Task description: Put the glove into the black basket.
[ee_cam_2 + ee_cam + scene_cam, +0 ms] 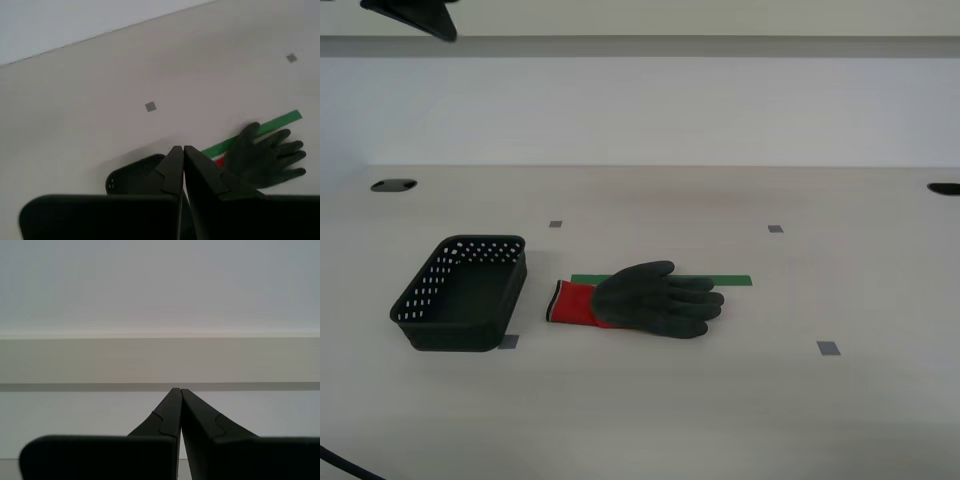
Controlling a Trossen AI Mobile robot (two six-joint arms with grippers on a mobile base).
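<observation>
Black basket (463, 295) sits empty on a pale table (720, 400), with the glove (645, 300) lying just beside it.

The glove lies flat across a green tape strip (735, 281), at the exterior view's middle. My first gripper (176, 388) and my second gripper (179, 146) are closed, holding nothing.

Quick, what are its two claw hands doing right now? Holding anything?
My first gripper: closed, holding nothing.
My second gripper: closed, holding nothing, up above the table.

Pale table (650, 400), plain white wall (650, 110)
</observation>
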